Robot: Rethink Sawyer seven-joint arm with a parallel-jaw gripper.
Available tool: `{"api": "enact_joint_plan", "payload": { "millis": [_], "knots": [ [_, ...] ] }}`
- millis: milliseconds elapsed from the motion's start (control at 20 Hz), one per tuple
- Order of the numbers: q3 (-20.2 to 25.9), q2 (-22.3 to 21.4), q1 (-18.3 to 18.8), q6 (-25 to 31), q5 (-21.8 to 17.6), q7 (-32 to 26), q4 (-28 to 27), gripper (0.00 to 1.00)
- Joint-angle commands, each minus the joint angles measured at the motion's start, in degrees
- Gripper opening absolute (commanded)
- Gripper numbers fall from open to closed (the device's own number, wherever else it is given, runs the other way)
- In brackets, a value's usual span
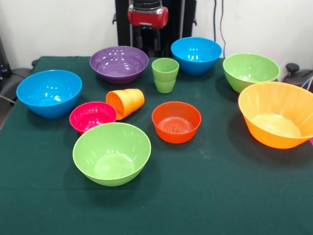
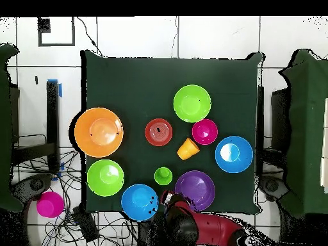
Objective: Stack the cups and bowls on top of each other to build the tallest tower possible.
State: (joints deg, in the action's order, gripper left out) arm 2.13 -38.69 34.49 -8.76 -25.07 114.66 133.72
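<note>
All cups and bowls stand apart on the green table, none stacked. The orange cup [image 1: 125, 103] [image 2: 188, 148] lies on its side beside the small magenta bowl [image 1: 92, 116]. Behind it the light green cup [image 1: 165, 74] [image 2: 163, 175] stands upright. The orange-red bowl [image 1: 176, 121] sits mid-table, with a green bowl [image 1: 112, 152] in front. Blue bowls [image 1: 49, 92] [image 1: 196, 54], a purple bowl [image 1: 119, 62], a second green bowl [image 1: 251, 70] and the large orange bowl [image 1: 277, 113] ring them. The arm [image 1: 147, 15] is drawn back; its gripper end [image 2: 168, 200] hangs near the purple bowl's rim, holding nothing.
The table [image 1: 220, 196] is covered in dark green cloth. A magenta round object [image 2: 50, 204] lies off the table among cables. Chairs stand at both sides of the table.
</note>
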Motion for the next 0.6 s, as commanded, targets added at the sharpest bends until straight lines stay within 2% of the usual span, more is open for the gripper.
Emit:
{"api": "enact_joint_plan", "payload": {
  "millis": [50,150,350,450,600],
  "knots": [
    [5.72,0.57,-2.91,-3.69,2.62,9.31,-3.54,1.00],
    [5.67,0.24,-3.10,-3.41,2.78,9.39,-3.56,1.00],
    [6.30,-4.88,-3.38,1.09,4.46,9.61,-1.33,1.00],
    [6.90,-6.06,-2.87,2.00,5.49,10.38,-0.54,1.00],
    [7.01,-2.09,-1.86,-3.23,7.98,14.70,0.09,1.00]
  ]
}}
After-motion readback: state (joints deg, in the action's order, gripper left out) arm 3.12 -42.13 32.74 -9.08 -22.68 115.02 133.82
